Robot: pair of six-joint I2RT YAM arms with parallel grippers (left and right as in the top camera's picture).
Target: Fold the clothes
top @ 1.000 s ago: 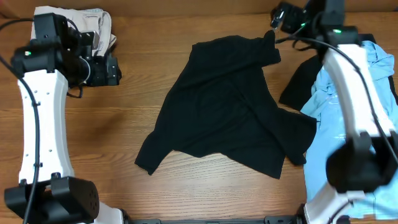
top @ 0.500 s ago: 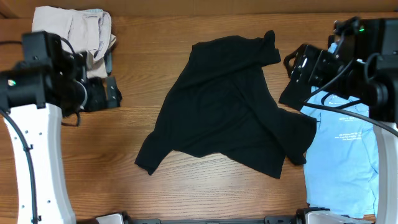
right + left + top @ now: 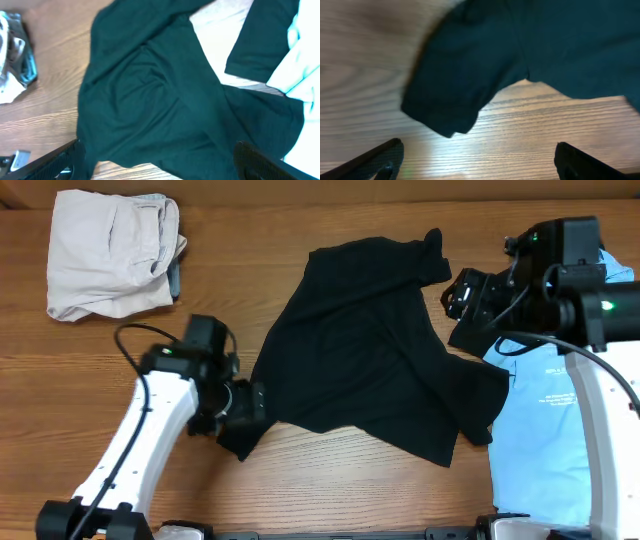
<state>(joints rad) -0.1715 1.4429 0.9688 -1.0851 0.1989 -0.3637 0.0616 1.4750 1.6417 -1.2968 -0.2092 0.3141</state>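
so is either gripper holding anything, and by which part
Nothing is held: the left gripper and right gripper are both open, neither pinching the black shirt.

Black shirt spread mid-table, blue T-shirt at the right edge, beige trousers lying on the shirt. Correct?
No. The overhead view shows the beige trousers apart from the black shirt, bunched at the far left corner of the table. The blue T-shirt is at the right edge.

The large shirt (image 3: 370,340) is lying spread on the middle of the table (image 3: 330,490), the trousers (image 3: 105,255) are lying behind it at the far left corner, and the T-shirts (image 3: 555,430) are lying to its right, along the edge.
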